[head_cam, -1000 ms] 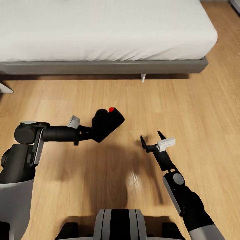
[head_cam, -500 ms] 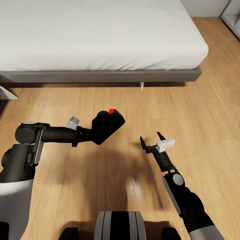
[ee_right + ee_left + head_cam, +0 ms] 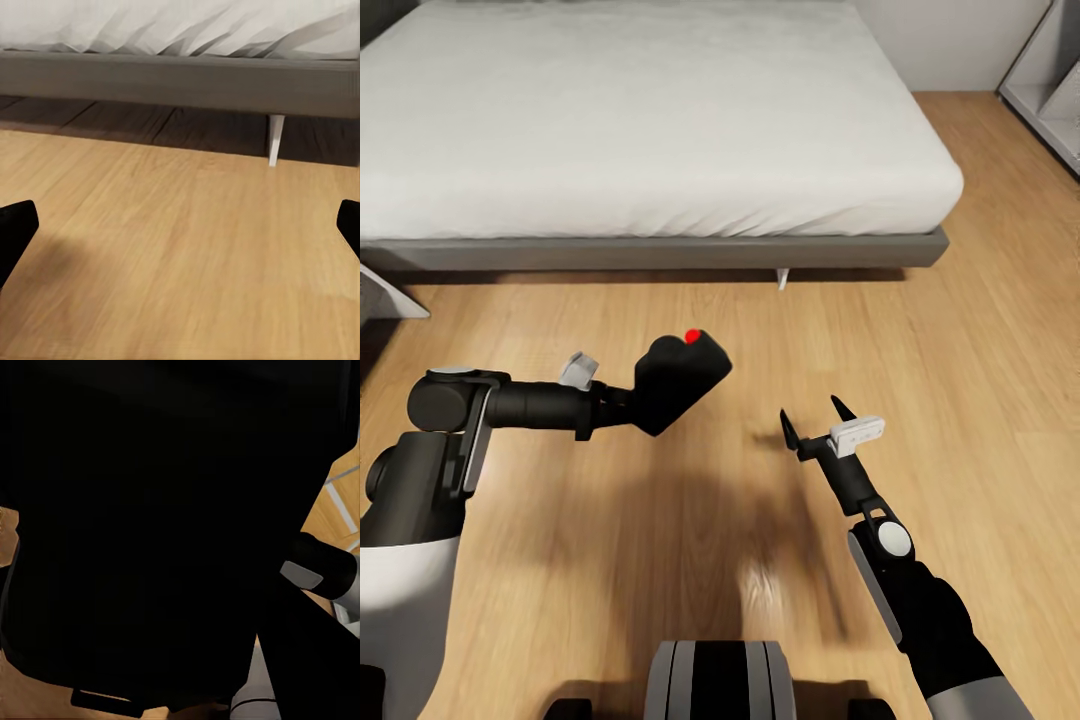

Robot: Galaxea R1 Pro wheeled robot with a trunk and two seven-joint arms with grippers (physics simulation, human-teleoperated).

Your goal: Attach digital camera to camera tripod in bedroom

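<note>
The bed (image 3: 660,130), white-covered on a grey frame, is the biggest thing in the head view and serves as the landmark; its white leg (image 3: 784,277) shows under the frame's near rail, and a strip of white shelf (image 3: 1050,90) stands off past its far right corner. The wood floor (image 3: 920,340) spreads from the bed's near side towards the robot. Over that floor, well short of the bed, the left gripper (image 3: 622,398) carries the digital camera (image 3: 678,380), pinched at its lower rear end; in the left wrist view the camera's black body (image 3: 150,525) is pressed right up against the lens. The camera's long axis runs on a slant, rising from the gripper up and away towards the bed, with the red button (image 3: 693,336) on the raised far end facing upward; where the lens barrel faces cannot be told. The right gripper (image 3: 812,422) hangs empty nearer the robot, its fingers spread wide, their black tips at the edges of the right wrist view, which looks at the bed's rail. The tripod is yet to be found, so the likely risk is in travelling: held by one end only, the camera could twist or slip in the pinch, or strike the bed frame if the base turns close to it.
</note>
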